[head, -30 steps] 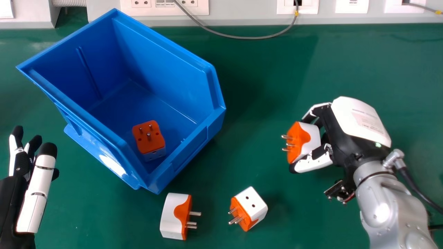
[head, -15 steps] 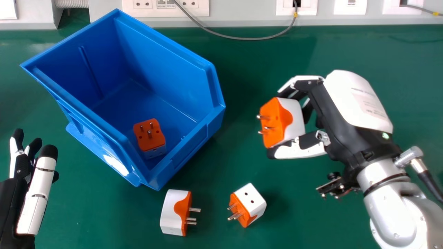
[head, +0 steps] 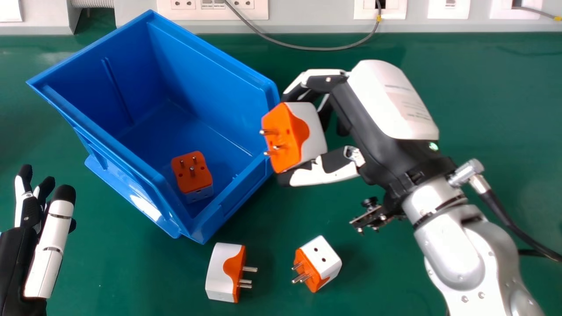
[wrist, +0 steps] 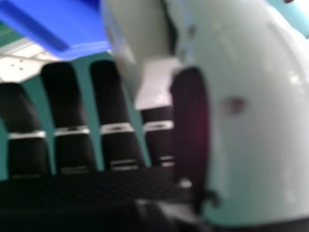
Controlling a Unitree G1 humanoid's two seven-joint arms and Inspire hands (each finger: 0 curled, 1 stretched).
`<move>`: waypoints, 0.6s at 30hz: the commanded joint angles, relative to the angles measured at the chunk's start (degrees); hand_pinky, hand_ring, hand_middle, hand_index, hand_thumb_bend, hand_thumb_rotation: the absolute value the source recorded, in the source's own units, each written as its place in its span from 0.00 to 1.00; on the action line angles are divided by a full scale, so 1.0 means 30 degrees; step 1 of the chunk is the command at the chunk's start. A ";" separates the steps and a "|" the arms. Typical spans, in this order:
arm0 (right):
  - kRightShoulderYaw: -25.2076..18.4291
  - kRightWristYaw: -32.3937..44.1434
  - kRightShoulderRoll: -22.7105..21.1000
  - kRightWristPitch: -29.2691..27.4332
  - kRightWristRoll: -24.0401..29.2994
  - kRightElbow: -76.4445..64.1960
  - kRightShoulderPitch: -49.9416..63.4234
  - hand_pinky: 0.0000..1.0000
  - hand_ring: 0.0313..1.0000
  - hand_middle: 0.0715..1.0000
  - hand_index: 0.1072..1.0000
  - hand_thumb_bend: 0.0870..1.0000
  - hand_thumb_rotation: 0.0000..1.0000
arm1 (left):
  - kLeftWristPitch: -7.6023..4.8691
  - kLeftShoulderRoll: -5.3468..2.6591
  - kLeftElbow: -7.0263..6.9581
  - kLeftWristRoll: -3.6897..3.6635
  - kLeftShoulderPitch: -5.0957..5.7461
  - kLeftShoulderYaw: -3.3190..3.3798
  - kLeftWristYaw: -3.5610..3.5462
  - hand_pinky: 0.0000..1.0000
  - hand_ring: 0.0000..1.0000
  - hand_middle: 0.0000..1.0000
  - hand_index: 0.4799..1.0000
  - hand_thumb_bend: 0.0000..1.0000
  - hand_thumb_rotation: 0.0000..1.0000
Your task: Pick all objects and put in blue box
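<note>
One orange-and-white plug adapter is clamped between the thumb and fingers of the robot's right hand, beside the right-hand rim of an open blue box. Its metal pins point left, toward the box; whether it touches the rim cannot be told. In the right hand view, the fingers lie side by side with gaps between them, the thumb across from them.

The box sits on the left part of a green table. Inside, on its floor near the near wall, rests a second plug adapter, orange face and pins upward.

Two more lie on the table at the near side, apart from each other. The left-hand adapter has its pins pointing right; the right-hand adapter is tilted toward the viewer's left, with holes in its white upper face.

At the near left edge is the robot's left hand, its fingers straight and slightly apart. Along the far edge, a grey cable curves below wall sockets.
</note>
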 commanded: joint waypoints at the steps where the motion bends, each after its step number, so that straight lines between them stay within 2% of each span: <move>1: 0.0219 0.0108 0.0464 -0.0386 0.0109 -0.0084 -0.0998 0.29 0.40 0.49 0.50 0.44 0.00 | -0.0271 -0.0063 -0.0410 0.0050 -0.0043 -0.0038 0.0154 0.88 0.96 0.99 1.00 0.44 0.97; 5: 0.0759 0.0030 0.1040 -0.0847 0.0275 0.1056 -0.2065 0.30 0.40 0.49 0.50 0.44 0.00 | -0.0222 -0.0067 -0.0490 0.0067 0.0003 -0.0045 0.0153 0.88 0.96 0.99 1.00 0.44 0.97; 13: 0.1824 -0.0818 0.1912 -0.2963 0.0245 0.5493 -0.5103 0.30 0.41 0.49 0.49 0.44 0.00 | -0.0343 -0.0092 -0.0384 0.0204 -0.0008 -0.0132 0.0218 0.88 0.96 0.99 1.00 0.44 0.97; 18: 0.2194 -0.0805 0.2683 -0.3238 -0.0059 0.7843 -0.7550 0.30 0.41 0.49 0.50 0.44 0.00 | -0.0151 -0.0197 -0.0656 0.0155 0.0091 -0.0237 0.0230 0.88 0.96 0.99 1.00 0.44 0.97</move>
